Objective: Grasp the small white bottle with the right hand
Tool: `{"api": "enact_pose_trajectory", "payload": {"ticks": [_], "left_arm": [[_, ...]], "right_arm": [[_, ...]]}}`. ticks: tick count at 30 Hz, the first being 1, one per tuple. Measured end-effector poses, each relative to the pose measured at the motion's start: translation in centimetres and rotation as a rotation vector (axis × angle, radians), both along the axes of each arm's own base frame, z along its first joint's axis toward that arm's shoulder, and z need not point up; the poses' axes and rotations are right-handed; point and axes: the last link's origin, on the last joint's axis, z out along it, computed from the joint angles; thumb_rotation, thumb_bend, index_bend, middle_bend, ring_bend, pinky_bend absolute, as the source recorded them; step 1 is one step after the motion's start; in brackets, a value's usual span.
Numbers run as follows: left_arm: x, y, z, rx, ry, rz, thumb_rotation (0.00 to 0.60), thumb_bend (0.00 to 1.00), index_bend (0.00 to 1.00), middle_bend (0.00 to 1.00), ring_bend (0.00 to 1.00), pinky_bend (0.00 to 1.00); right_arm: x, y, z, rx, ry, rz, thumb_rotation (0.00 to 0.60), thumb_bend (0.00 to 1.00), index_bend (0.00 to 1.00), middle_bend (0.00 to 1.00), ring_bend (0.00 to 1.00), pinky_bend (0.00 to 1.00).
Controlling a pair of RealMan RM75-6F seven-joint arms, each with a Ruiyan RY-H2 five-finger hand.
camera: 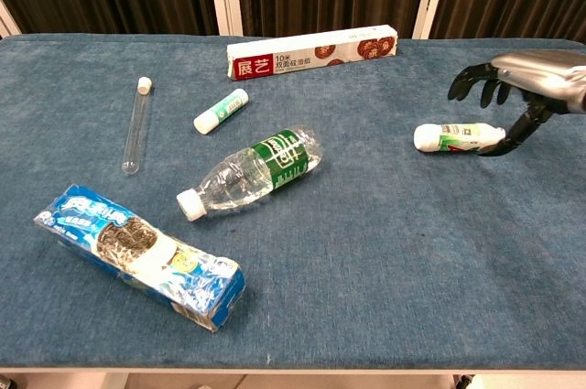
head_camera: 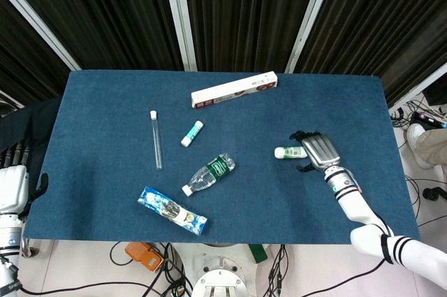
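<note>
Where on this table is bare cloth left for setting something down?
Bare: the near right stretch, below the small white bottle and right of the water bottle; also the far left corner beyond the test tube. Crowded: the middle left, from long box to snack pack.

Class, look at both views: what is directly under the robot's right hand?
The small white bottle lies on the blue table beneath the open right hand. In the head view, the hand covers the bottle's right end; only its left end shows.
</note>
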Motion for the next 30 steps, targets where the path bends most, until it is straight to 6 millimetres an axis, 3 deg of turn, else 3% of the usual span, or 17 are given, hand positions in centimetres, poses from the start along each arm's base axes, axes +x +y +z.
{"api": "enact_pose_trajectory", "payload": {"ticks": [5, 21, 30], "left_arm": [[0.0, 0.0, 0.0, -0.002, -0.001, 0.000, 0.600, 0.43, 0.07, 0.00, 0.03, 0.07], [0.0, 0.0, 0.0, -0.004, -0.005, 0.004, 0.600, 0.43, 0.07, 0.00, 0.03, 0.07], [0.0, 0.0, 0.0, -0.007, -0.012, 0.001, 0.600, 0.43, 0.07, 0.00, 0.04, 0.07]], "right_arm": [[0.3, -0.8, -0.8, -0.006, -0.009, -0.007, 0.600, 0.26, 0.37, 0.34, 0.42, 0.53], [0.3, -2.6, -2.7, 0.012, -0.002, -0.029, 0.600, 0.27, 0.52, 0.45, 0.55, 0.59], [0.1, -3.0, -3.4, 0.020, 0.000, -0.026, 0.600, 0.34, 0.62, 0.53, 0.65, 0.68]]}}
